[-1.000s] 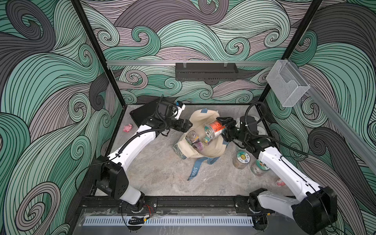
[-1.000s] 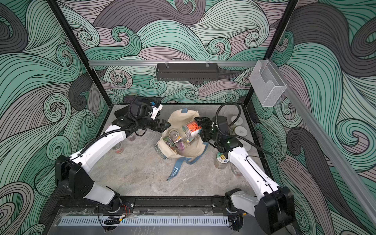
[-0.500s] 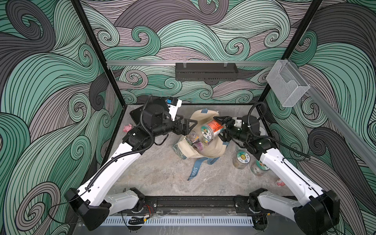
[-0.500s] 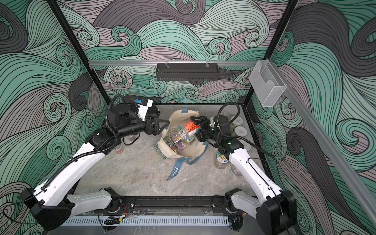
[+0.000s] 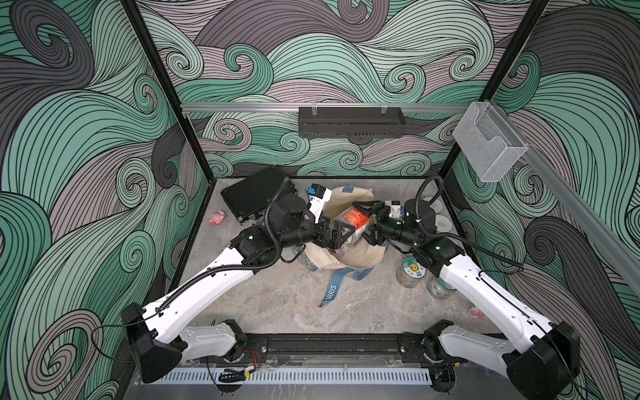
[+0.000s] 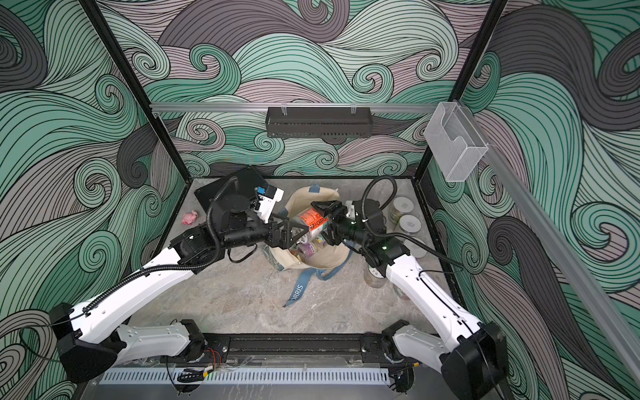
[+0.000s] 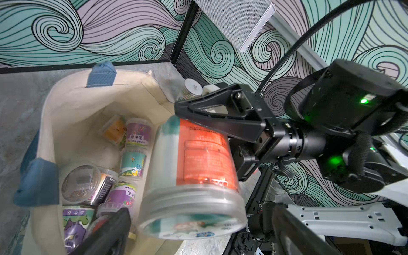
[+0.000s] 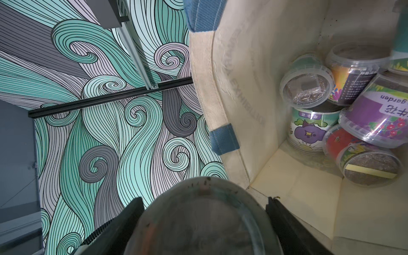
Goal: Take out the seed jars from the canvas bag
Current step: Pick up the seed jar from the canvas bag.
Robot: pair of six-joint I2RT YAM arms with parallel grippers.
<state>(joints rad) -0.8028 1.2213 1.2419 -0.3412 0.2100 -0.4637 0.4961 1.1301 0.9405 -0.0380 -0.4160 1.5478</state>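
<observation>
Seed jars (image 7: pixel 134 138) lie heaped on their sides in the bottom of the canvas bag (image 7: pixel 72 106). Both wrist views show you at least half a dozen of them, with purple, green and red printed labels and clear lids.

Your right hand (image 5: pixel 363 223) is clamped on the biggest one, the orange-labelled jar (image 5: pixel 350 219). It grips the jar from the base end and holds it on its side in the air above the bag's open mouth, lid end toward your left arm. In the right wrist view the jar's clear round base fills the gap between the two fingers (image 8: pixel 125 218).

Your left hand (image 6: pixel 294 230) faces that jar with its fingers spread wide apart. In the left wrist view the lid end sits between them, and you cannot tell whether either finger touches it.

The bag stands mid-worktop (image 5: pixel 277 294) toward the back, mouth up and sagging open. One blue-grey strap (image 5: pixel 331 291) trails forward across the worktop.

More jars are already out on the right arm's side:
- white-lidded jars (image 5: pixel 437 207) along the right wall
- a sticker-lidded jar (image 5: pixel 412 272) just beside the right forearm, with another next to it partly hidden by the arm

A black hard case (image 5: pixel 254 194) lies at the back left, with a pink lump (image 5: pixel 217 218) near it.
</observation>
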